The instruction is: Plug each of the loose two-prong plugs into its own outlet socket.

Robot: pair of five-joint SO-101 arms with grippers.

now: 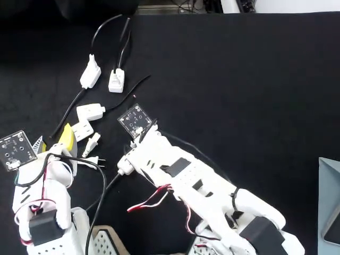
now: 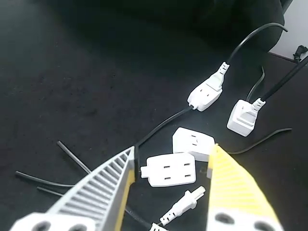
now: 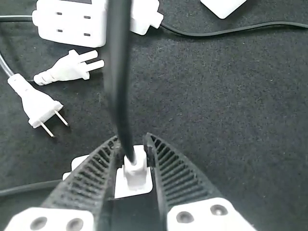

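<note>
My right gripper (image 3: pixel 132 144) is shut on a white two-prong plug (image 3: pixel 134 172), whose black cord (image 3: pixel 118 72) runs up out of the jaws. In the high view this gripper (image 1: pixel 129 157) sits low over the mat, just to the right of two loose white plugs (image 1: pixel 91 143) (image 1: pixel 90 161). Both loose plugs (image 3: pixel 67 70) (image 3: pixel 36 103) lie flat below a white outlet block (image 3: pixel 72 21). My left gripper (image 2: pixel 172 150) is open above an outlet block (image 2: pixel 168 170) and a loose plug (image 2: pixel 183 206). Its yellow finger (image 1: pixel 66 137) is next to the outlet blocks (image 1: pixel 82 129) (image 1: pixel 89 111).
Two more white outlet blocks on black cords (image 1: pixel 90 74) (image 1: pixel 116 79) lie farther back on the black mat (image 1: pixel 239 79). Loose black cords (image 2: pixel 43 180) cross the mat near the left arm. A grey-blue object (image 1: pixel 329 202) stands at the right edge.
</note>
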